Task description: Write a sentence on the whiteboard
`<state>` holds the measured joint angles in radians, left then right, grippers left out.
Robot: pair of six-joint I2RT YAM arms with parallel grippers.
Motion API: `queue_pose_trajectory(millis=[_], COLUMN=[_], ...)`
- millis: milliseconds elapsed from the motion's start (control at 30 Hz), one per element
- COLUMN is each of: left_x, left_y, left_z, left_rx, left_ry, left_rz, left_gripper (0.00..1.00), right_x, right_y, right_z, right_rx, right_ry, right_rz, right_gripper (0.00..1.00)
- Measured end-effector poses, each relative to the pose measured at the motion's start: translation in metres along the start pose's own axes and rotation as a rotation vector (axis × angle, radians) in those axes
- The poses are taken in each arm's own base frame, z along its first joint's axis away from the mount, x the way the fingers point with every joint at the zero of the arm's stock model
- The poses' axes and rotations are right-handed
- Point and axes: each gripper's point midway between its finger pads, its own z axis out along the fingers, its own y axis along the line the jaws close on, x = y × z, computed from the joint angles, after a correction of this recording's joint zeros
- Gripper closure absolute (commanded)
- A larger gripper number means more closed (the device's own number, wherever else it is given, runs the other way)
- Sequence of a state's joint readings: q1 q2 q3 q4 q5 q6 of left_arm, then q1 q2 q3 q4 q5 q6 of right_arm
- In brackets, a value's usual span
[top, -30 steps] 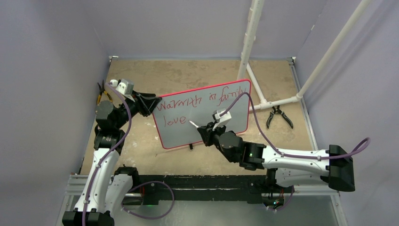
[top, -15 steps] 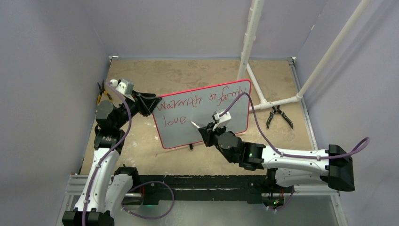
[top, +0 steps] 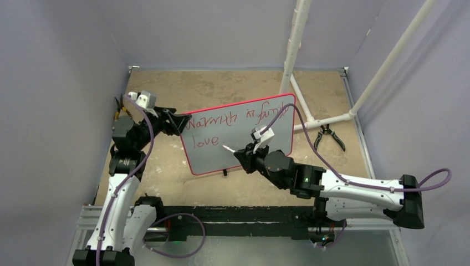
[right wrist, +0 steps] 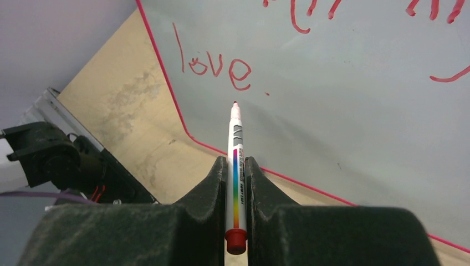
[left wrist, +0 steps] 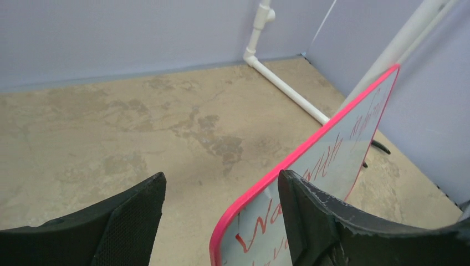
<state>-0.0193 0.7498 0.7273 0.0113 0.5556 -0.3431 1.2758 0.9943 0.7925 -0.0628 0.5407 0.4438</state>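
- The whiteboard (top: 260, 138) stands on its feet mid-table. The sentence (top: 213, 120) is in red across its top, with "love" (right wrist: 213, 66) on the line below, near its left edge.
- Over the last second no new stroke has appeared. The marker (right wrist: 235, 155) tip stays just right of "love", beside a tiny red dot (right wrist: 267, 93). To me the wording looks finished, bar perhaps a full stop.
- What moved is the right arm: its elbow has swung farther from the board and the forearm lies lower, while the wrist kept its place at the board's lower edge.
- The right gripper (right wrist: 236, 162) is clamped on the marker barrel, nib aimed at the board. I cannot tell whether it touches.
- The left gripper (left wrist: 220, 176) has turned a little at the board's top-left corner. Its fingers are spread wide and straddle the red rim without pinching it.
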Motion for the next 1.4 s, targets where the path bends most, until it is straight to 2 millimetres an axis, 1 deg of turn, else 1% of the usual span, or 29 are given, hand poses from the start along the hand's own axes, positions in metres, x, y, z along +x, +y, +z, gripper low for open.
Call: queue_pose_trajectory(millis=[100,133,200,267,300,400,467,567,700,767,833,867,933,967,1100,1233,1267,1333,1400], left_x=[-0.026,-0.039,-0.055,-0.064,-0.065,-0.058,-0.051,-0.023,0.030,0.055,0.080,0.096,0.117,0.126,0.144,0.155,0.158,0.169,0.177], left_y=[-0.002,-0.005,-0.015,-0.031,-0.041,-0.076,-0.092,-0.115,-0.150,-0.168,-0.183,-0.192,-0.201,-0.202,-0.193,-0.203,-0.206,-0.211,-0.214], left_z=[-0.003,-0.004,-0.006,-0.006,-0.005,-0.001,0.001,0.005,0.004,-0.002,-0.012,-0.019,-0.028,-0.031,-0.029,-0.028,-0.028,-0.028,-0.028], left_rx=[-0.033,-0.037,-0.022,0.017,0.047,0.163,0.225,0.321,0.461,0.533,0.600,0.640,0.686,0.699,0.669,0.693,0.698,0.711,0.720], left_ry=[-0.037,-0.058,-0.084,-0.089,-0.083,-0.023,0.014,0.113,0.281,0.343,0.399,0.436,0.484,0.503,0.528,0.545,0.553,0.581,0.607], left_rz=[0.030,0.049,0.075,0.103,0.119,0.153,0.170,0.190,0.208,0.214,0.222,0.225,0.227,0.224,0.226,0.241,0.244,0.250,0.254], left_gripper=[0.27,0.27,0.28,0.28,0.29,0.30,0.30,0.31,0.31,0.31,0.31,0.31,0.31,0.31,0.30,0.30,0.33,0.45,0.60], right_x=[-0.004,-0.005,-0.005,-0.004,-0.004,-0.002,0.000,0.002,0.001,-0.001,-0.002,-0.003,-0.004,-0.004,0.002,0.009,0.011,0.013,0.014], right_y=[0.002,0.002,-0.002,-0.011,-0.018,-0.041,-0.045,-0.037,-0.031,-0.029,-0.025,-0.022,-0.017,-0.014,-0.005,0.001,0.003,0.005,0.008], right_z=[-0.007,-0.008,-0.009,-0.008,-0.007,-0.003,-0.004,-0.007,-0.012,-0.015,-0.019,-0.021,-0.025,-0.028,-0.038,-0.047,-0.049,-0.053,-0.055], right_rx=[-0.012,-0.019,-0.030,-0.039,-0.042,-0.047,-0.067,-0.135,-0.206,-0.233,-0.263,-0.277,-0.313,-0.330,-0.396,-0.449,-0.462,-0.486,-0.504], right_ry=[0.050,0.068,0.107,0.140,0.159,0.213,0.244,0.286,0.314,0.328,0.339,0.344,0.357,0.364,0.411,0.455,0.465,0.479,0.486], right_rz=[-0.020,-0.024,-0.031,-0.033,-0.032,-0.021,-0.020,-0.027,-0.021,-0.015,-0.012,-0.011,-0.013,-0.015,-0.016,-0.015,-0.017,-0.019,-0.019], right_gripper=[1.00,1.00,1.00,1.00,1.00,1.00,1.00,1.00,1.00,1.00,1.00,1.00,1.00,1.00,1.00,1.00,1.00,1.00,1.00])
